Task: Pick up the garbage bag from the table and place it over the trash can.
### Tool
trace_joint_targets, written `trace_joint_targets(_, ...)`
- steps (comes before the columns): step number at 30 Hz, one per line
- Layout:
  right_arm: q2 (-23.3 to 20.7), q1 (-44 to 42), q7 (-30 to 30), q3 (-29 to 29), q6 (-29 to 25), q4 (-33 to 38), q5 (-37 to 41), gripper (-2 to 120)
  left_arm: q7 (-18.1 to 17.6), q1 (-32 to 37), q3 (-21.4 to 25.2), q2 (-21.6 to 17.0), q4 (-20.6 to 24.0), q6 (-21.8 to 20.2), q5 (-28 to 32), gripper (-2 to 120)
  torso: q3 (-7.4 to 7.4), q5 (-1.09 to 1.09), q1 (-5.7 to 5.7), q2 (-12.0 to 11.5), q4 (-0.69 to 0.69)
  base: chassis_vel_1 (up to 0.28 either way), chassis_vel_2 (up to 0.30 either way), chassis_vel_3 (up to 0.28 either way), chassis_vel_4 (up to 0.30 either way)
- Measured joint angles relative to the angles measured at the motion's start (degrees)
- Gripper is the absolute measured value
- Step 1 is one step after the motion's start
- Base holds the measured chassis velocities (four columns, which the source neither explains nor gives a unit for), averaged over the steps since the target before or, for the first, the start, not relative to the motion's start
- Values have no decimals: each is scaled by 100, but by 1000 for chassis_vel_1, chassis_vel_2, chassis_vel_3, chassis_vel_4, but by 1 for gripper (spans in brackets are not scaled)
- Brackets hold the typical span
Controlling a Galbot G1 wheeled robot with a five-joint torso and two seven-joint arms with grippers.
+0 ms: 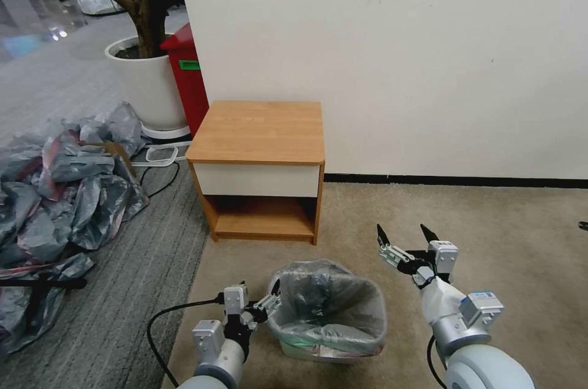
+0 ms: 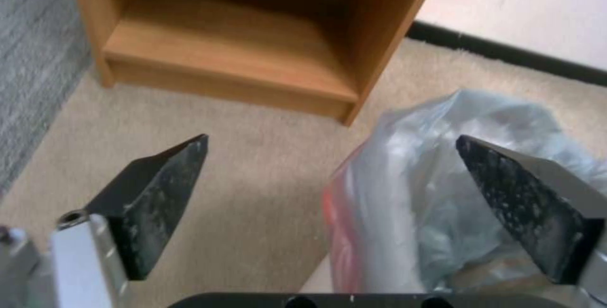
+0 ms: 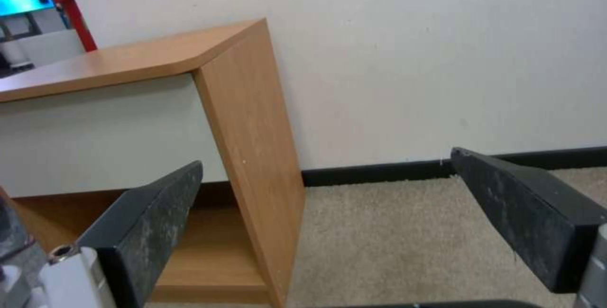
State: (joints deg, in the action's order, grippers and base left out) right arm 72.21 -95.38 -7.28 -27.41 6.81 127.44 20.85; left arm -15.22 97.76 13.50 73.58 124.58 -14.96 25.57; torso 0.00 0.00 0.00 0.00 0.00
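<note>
Lining trash can (image 1: pixel 334 349) on carpet in front of table (image 1: pixel 260 132) — garbage bag (image 1: pixel 327 303). Left gripper (image 1: pixel 272 302) spread wide astride bag's rim, gripping nothing; right gripper (image 1: pixel 405 234) agape, empty — off to can's right.

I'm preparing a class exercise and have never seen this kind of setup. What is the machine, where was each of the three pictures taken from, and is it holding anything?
It is a wheeled robot with two arms. One picture looks down from its head; the other two come from cameras on its wrists, so the dark wedges there are its own jaws. The left gripper sits open at the rim of the trash can, one jaw either side of the garbage bag already lining it. The right gripper hangs open above the carpet, holding nothing. The table stands behind, against the wall.
</note>
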Motion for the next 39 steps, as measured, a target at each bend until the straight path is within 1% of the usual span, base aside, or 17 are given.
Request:
trace_joint_targets(2, 19, -24, 1, -12, -1, 20, 0, 100, 118, 66, 63, -51, 173, 95, -93, 100, 0, 0, 0, 0, 0, 0, 0, 0, 0)
trace_joint_targets(3, 45, -73, 18, -30, -13, 34, 1, 100, 186, 121, 155, -104, 289, 251, -335, 100, 0, 0, 0, 0, 0, 0, 0, 0, 0)
trace_joint_targets(5, 60, -97, 40, -42, -27, 37, 6, 100, 221, 141, 194, -126, 314, 334, -450, 100, 0, 0, 0, 0, 0, 0, 0, 0, 0)
trace_joint_targets(7, 123, -235, 199, -80, -211, 4, 10, 100, 478, 236, 453, -242, 354, 878, -1140, 100, 0, 0, 0, 0, 1, 0, 0, 0, 0)
trace_joint_targets(8, 123, -235, 199, -80, -211, 4, 10, 100, 478, 236, 453, -242, 354, 878, -1140, 100, 0, 0, 0, 0, 1, 0, 0, 0, 0)
trace_joint_targets(9, 144, -307, 242, -80, -319, -31, 2, 100, 568, 265, 581, -264, 359, 1091, -1373, 100, 0, -1, 0, 0, 0, 0, 0, 0, 0)
trace_joint_targets(10, 151, -353, 253, -75, -397, -50, -4, 100, 603, 282, 652, -269, 369, 1193, -1480, 100, 0, 0, 0, 0, 0, 0, 0, 0, 0)
trace_joint_targets(11, 163, -476, 233, -36, -608, -96, -66, 100, 645, 319, 823, -256, 429, 1362, -1682, 100, 0, -1, 0, 0, 0, 0, 0, 0, 0)
trace_joint_targets(12, 198, -547, 196, -29, -709, -117, -141, 100, 652, 341, 932, -228, 470, 1444, -1785, 100, 0, 0, 0, 0, 0, 0, 0, 0, 0)
trace_joint_targets(13, 198, -547, 196, -29, -709, -117, -141, 100, 652, 341, 932, -228, 470, 1444, -1785, 100, 0, 0, 0, 0, 0, 0, 0, 0, 0)
trace_joint_targets(15, 383, -630, 166, -73, -804, -123, -277, 100, 652, 349, 1147, -157, 535, 1578, -1881, 100, 0, -1, 0, 0, 0, 0, 0, 0, 0)
trace_joint_targets(20, 578, -618, 138, -152, -845, -147, -380, 100, 680, 314, 1433, -92, 560, 1629, -1888, 100, 0, -1, 0, 0, 0, 0, 0, 0, 0)
trace_joint_targets(22, 634, -539, 91, -250, -903, -269, -489, 100, 809, 273, 1704, -86, 521, 1623, -1872, 100, 0, 0, 0, 0, 0, 0, 0, 0, 0)
trace_joint_targets(23, 634, -539, 91, -250, -903, -269, -489, 100, 809, 273, 1704, -86, 521, 1623, -1872, 100, 0, 0, 0, 0, 0, 0, 0, 0, 0)
trace_joint_targets(25, 677, -546, 85, -404, -988, -345, -602, 100, 910, 306, 1867, -83, 518, 1541, -1763, 100, 0, 0, 0, 0, 0, 0, 0, 0, 0)
trace_joint_targets(27, 709, -642, 77, -512, -1051, -346, -711, 100, 976, 430, 1937, -75, 600, 1478, -1738, 100, 0, -1, 0, 0, 0, 0, 0, 0, 0)
trace_joint_targets(39, 723, -699, 76, -555, -1076, -322, -779, 100, 1001, 514, 1954, -66, 642, 1429, -1731, 100, 0, 0, 0, 0, 0, 0, 0, 0, 0)
